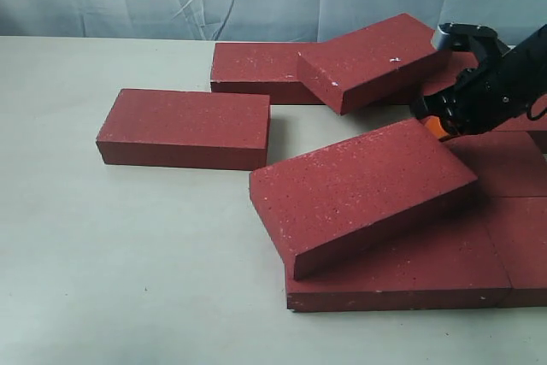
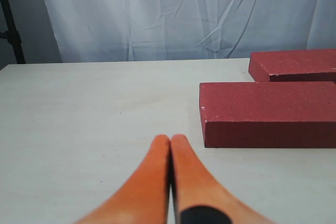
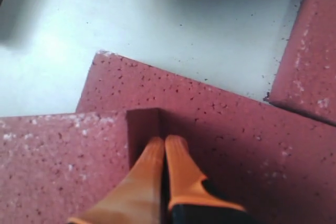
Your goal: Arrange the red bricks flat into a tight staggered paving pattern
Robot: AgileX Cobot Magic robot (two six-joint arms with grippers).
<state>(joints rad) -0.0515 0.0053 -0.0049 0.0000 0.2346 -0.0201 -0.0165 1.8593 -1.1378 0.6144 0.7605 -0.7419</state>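
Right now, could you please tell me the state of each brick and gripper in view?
Left brick: flat on the table.
Front brick: tilted, propped on flat bricks.
Back brick: tilted, leaning on the rear flat brick.
Left gripper: shut, empty.
Right gripper: shut, empty.

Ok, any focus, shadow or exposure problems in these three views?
Exterior view: even, soft light, sharp throughout, only soft shadows beside the tilted brick. Left wrist view: the left tool is blurred close to the lens, the nearest brick crisp. Right wrist view: the table looks washed out and bluish, the right tool soft, the brick beside it shaded.
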